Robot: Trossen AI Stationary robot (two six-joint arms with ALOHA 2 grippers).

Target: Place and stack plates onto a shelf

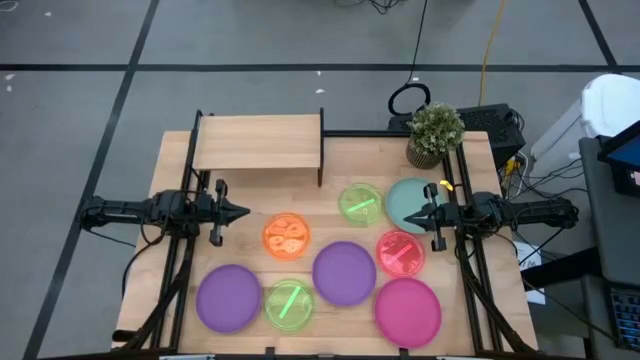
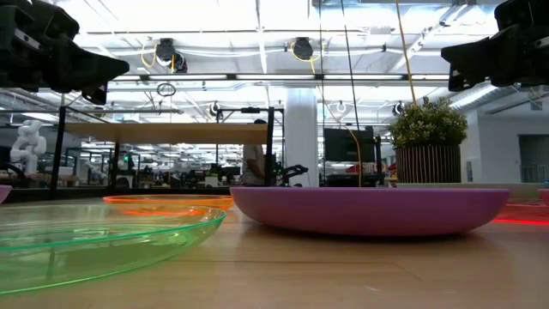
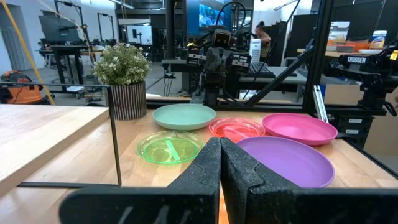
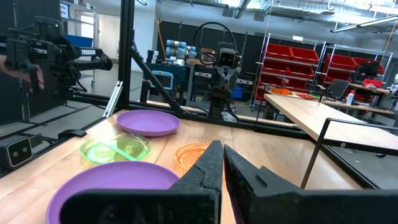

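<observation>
Several round plates lie flat on the wooden table: two purple (image 1: 344,272) (image 1: 228,297), one magenta (image 1: 408,311), one pale teal (image 1: 410,195), two translucent green (image 1: 360,203) (image 1: 289,304), one orange (image 1: 286,236) and one red-pink (image 1: 400,252). The shelf (image 1: 260,142), a light-wood board on thin black legs, stands at the far left of the table and carries nothing. My left gripper (image 1: 243,211) hovers shut, left of the orange plate. My right gripper (image 1: 408,215) hovers shut over the near edge of the teal plate. In the wrist views both pairs of fingers (image 3: 220,149) (image 4: 219,152) are closed together and hold nothing.
A potted plant (image 1: 435,135) stands at the table's far right corner, behind the teal plate. Black frame rails run along both table sides. In the low view a green plate (image 2: 86,240) and a purple plate (image 2: 369,210) fill the foreground. Bare wood lies between shelf and plates.
</observation>
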